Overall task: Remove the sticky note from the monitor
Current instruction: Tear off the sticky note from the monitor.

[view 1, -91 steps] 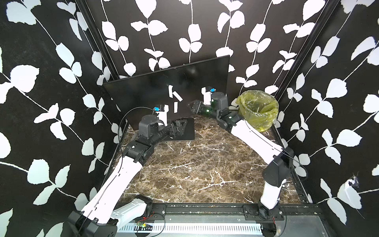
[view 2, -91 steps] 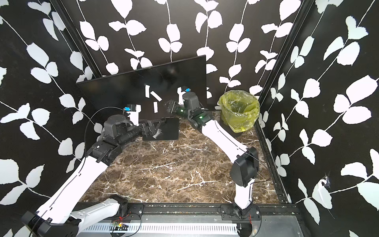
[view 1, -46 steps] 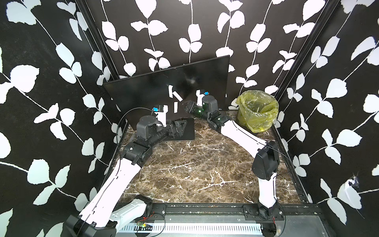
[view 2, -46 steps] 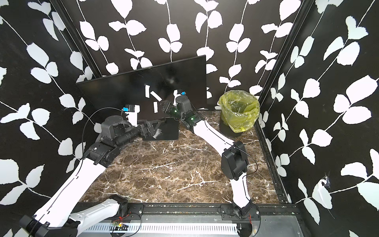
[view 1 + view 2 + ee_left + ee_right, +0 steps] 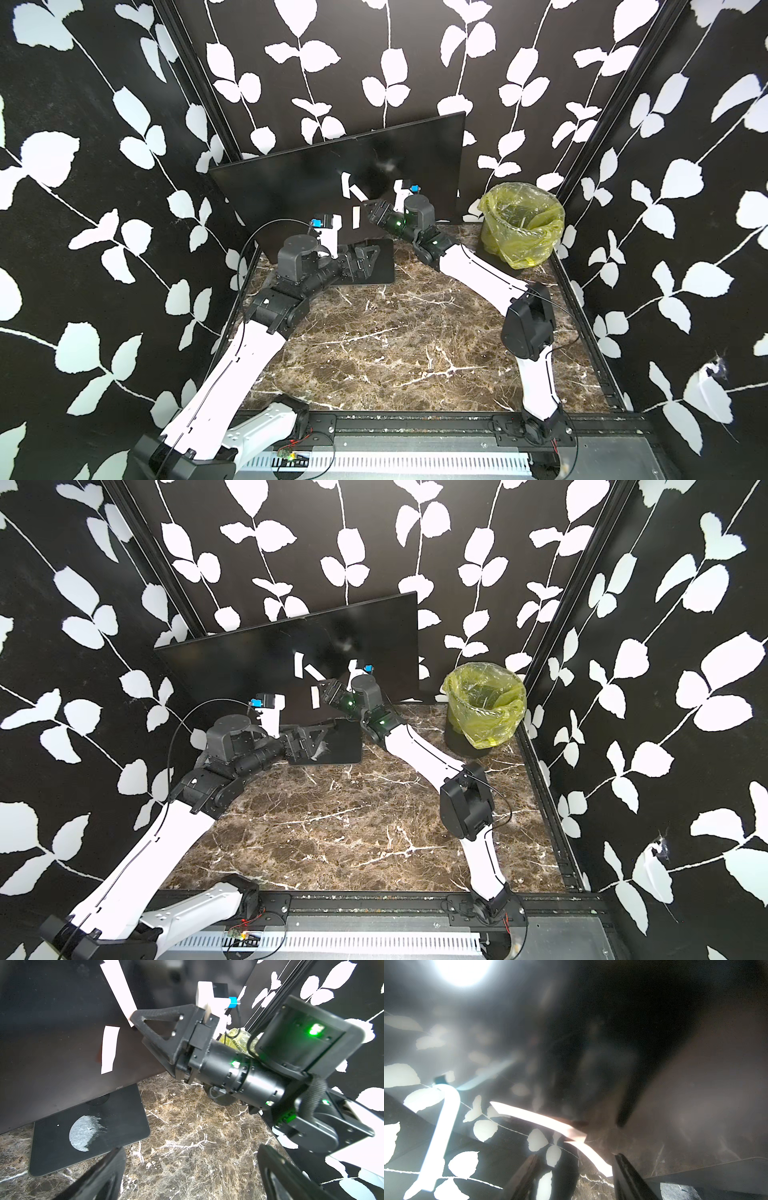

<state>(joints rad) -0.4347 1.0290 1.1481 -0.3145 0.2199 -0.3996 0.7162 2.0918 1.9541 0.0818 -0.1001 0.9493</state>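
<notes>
Sticky note, slanted at four o'clock on the monitor, has the half-open right gripper near its end, not clamped. "AOC" is printed on the bezel. Left gripper is spread wide, empty.

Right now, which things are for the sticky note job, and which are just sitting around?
For the job: monitor; white sticky note strips on its screen; right gripper, open at one strip's end; yellow-lined bin, probably for scraps.

Just about: left gripper, open by the base plate; marble tabletop; leaf-patterned walls.
</notes>
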